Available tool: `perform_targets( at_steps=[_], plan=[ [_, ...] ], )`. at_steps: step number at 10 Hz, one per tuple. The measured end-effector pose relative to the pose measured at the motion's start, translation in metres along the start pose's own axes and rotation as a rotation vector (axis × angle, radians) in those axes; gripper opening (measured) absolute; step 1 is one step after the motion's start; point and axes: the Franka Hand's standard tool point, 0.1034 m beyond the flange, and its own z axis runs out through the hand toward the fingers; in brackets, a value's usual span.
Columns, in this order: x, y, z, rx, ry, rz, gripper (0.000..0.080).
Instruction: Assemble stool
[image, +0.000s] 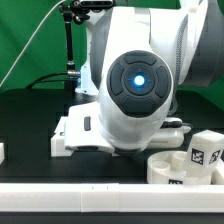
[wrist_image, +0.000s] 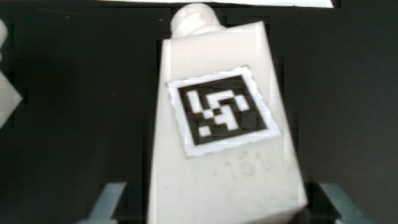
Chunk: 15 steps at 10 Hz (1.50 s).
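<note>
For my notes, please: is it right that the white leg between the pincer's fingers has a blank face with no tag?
Not quite: the white leg between the pincer's fingers carries a black-and-white square tag on its face, as the wrist view shows.

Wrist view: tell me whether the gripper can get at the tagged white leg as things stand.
Probably yes: the gripper straddles the leg, its fingers on either side, with nothing between them and it. Whether they touch it is unclear.
</note>
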Motion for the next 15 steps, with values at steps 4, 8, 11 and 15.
perform_targets(
  at_steps=[4,8,11,15],
  plan=[
    [-0.004,0.001,-0.019,0.002,0.027,-0.030,0.0324],
    [-0.031,-0.006,-0.066,0.008,0.064,-0.053,0.0325],
    [-0.022,-0.004,-0.068,0.005,0.104,-0.050,0.0327],
    [-0.023,0.000,-0.100,0.011,0.328,-0.045,0.0327]
  ],
)
